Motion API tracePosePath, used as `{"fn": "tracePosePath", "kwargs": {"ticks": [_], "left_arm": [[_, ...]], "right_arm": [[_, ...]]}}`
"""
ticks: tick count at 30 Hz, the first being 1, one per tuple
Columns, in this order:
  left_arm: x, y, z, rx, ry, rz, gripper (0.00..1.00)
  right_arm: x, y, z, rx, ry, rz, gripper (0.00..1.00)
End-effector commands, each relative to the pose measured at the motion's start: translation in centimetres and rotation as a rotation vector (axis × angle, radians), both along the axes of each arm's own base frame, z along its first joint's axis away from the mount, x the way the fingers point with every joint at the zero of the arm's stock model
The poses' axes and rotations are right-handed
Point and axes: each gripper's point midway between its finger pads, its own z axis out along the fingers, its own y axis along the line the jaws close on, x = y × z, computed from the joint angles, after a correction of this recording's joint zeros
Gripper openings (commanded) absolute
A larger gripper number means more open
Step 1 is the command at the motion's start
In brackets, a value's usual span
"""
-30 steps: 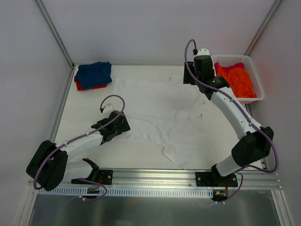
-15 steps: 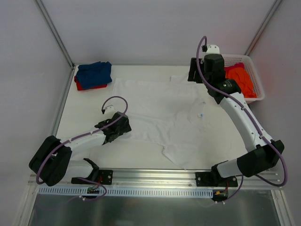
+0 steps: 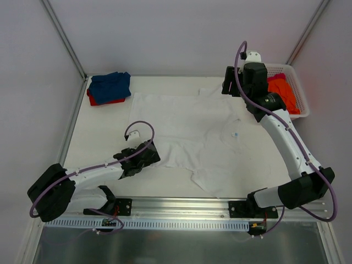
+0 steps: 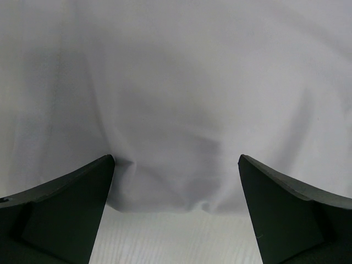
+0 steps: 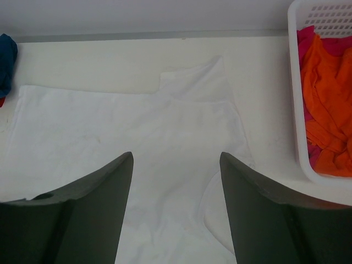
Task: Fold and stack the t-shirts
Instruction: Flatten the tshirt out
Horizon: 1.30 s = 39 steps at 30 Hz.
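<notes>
While L fingers (image 4: 60, 214) wide open, R fingers (image 5: 82, 220) part open, empty: white tee (image 3: 181, 118) below, blue tee (image 3: 110, 85) far-left, orange tee (image 5: 330, 110) in basket (image 5: 295, 82).

The white t-shirt (image 3: 187, 124) is soft matt cloth, smooth with faint creases. The blue t-shirt (image 3: 110, 84) and red t-shirt (image 3: 110, 102) are the same dull cloth, and the orange t-shirt (image 5: 327, 121) is crumpled. The basket (image 5: 297, 82) is white lattice plastic with a slight sheen. The fingers (image 4: 60, 214) of the left gripper (image 4: 175, 162) look like dark plastic (dull, without gloss), as do those of the right gripper (image 5: 176, 159). The rail (image 3: 181, 204) is brushed metal, the table (image 3: 104, 132) matt white
</notes>
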Motion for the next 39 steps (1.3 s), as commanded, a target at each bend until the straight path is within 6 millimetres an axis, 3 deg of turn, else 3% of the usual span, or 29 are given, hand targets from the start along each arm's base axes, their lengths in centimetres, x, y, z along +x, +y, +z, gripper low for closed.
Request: {"fn": "tracePosePath", "kwargs": {"ticks": [1, 13, 19, 22, 26, 31, 37, 39], "left_arm": [[-4.9, 1.4, -3.2, 0.033, 0.173, 0.016, 0.99], [-9.2, 2.5, -4.2, 0.089, 0.247, 0.029, 0.99], [-9.2, 3.2, -3.0, 0.107, 0.217, 0.03, 0.99], [-7.7, 3.3, -0.8, 0.147, 0.14, 0.012, 0.99], [-4.6, 2.1, 4.2, 0.18, -0.01, -0.021, 0.99], [-1.7, 1.2, 9.0, 0.183, -0.131, -0.016, 0.99], [2.1, 2.3, 13.3, 0.209, -0.223, 0.076, 0.99], [3.4, 2.9, 13.8, 0.238, -0.225, 0.079, 0.99]], "right_arm": [[-0.2, 0.0, 2.3, 0.042, -0.046, 0.007, 0.68], [-0.3, -0.1, 2.1, 0.053, -0.042, 0.007, 0.68], [-0.2, 0.0, 1.4, 0.055, -0.031, 0.008, 0.68], [0.0, 0.2, 1.0, 0.056, -0.021, 0.014, 0.68], [0.2, 0.2, 0.7, 0.051, -0.013, 0.013, 0.68], [0.4, 0.1, 0.0, 0.034, 0.002, 0.01, 0.68], [1.3, 0.6, -2.0, 0.016, 0.057, 0.018, 0.69], [1.6, 0.7, -2.7, 0.006, 0.08, 0.021, 0.69]]}}
